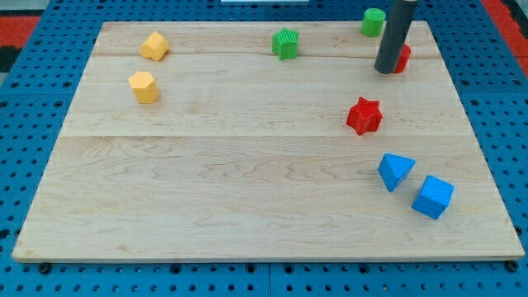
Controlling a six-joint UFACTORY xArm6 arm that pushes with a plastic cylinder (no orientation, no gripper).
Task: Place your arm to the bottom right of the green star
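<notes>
The green star (pixel 285 43) sits near the view's top, a little right of centre. My tip (pixel 386 70) is far to the star's right and slightly lower, near the board's top right. It stands right against a red block (pixel 403 58), which is mostly hidden behind the rod. A green cylinder (pixel 373 21) stands just above and left of the rod.
A red star (pixel 364 115) lies below my tip. A blue triangle (pixel 395 171) and a blue cube (pixel 433 196) sit at the lower right. Two yellow blocks (pixel 153 46) (pixel 143 87) lie at the upper left. The wooden board (pixel 247 206) rests on a blue pegboard.
</notes>
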